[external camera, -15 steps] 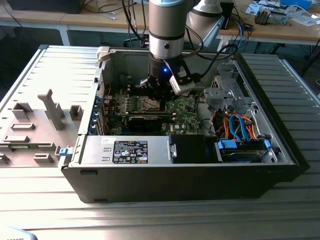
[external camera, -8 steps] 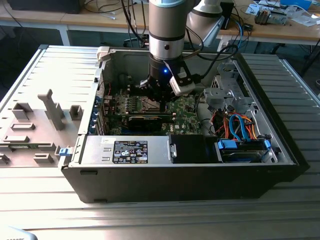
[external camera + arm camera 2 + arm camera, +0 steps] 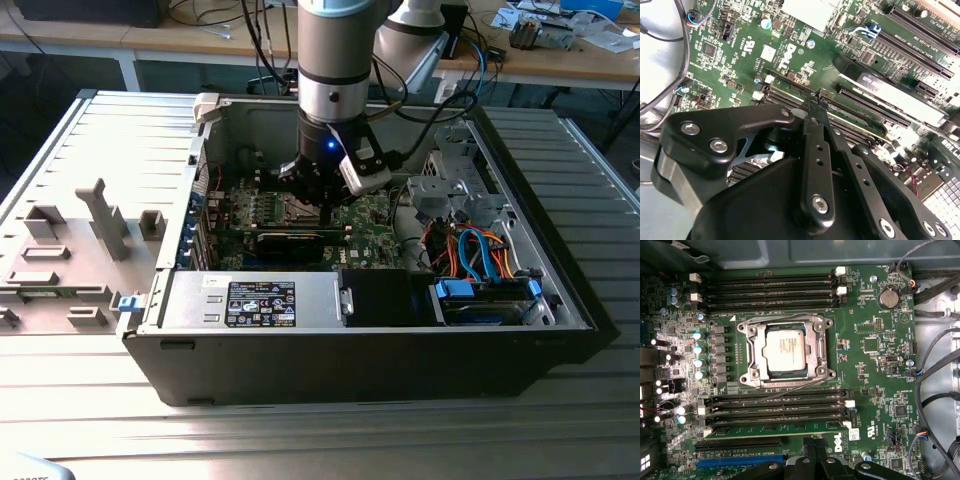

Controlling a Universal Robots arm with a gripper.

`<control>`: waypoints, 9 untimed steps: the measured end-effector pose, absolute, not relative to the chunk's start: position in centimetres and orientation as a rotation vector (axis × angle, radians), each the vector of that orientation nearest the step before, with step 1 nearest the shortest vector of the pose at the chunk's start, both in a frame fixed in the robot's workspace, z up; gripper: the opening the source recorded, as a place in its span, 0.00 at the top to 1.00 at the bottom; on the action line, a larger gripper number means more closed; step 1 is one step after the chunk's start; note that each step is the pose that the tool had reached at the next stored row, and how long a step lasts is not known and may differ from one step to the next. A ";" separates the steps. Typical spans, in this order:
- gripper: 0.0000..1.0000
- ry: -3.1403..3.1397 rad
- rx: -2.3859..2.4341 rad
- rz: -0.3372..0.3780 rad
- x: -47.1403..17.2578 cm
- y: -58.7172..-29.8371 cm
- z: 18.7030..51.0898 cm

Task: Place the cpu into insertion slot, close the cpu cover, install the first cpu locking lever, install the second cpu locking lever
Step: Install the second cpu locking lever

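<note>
While the cpu sits seated under the cpu cover, we see our gripper apart from it, jaws pinched together, empty.

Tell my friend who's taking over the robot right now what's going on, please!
Gripper: fingers pinched together, holding nothing, hovering over the green board near the long memory slots.
The cpu sits in the insertion slot.
The cpu cover lies flat around the chip.
One thin locking lever still angles loose along the socket's edge.
Done: chip in, cover down. Left: the levers look unlatched; I can't tell for sure about both.
</note>
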State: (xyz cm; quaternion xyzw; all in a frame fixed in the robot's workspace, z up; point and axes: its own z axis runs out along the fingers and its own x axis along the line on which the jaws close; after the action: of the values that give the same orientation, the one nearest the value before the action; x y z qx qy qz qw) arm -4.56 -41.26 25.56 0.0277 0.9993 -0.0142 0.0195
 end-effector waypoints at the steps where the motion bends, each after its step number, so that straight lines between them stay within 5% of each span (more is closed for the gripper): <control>1: 0.89 3.101 0.086 -0.044 -4.6 -41.3 25.6; 9: 0.89 3.101 0.086 -0.044 -4.6 -41.5 25.6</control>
State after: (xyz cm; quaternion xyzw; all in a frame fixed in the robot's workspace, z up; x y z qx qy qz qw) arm -4.56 -41.53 25.55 0.0276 0.9993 -0.0142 0.0195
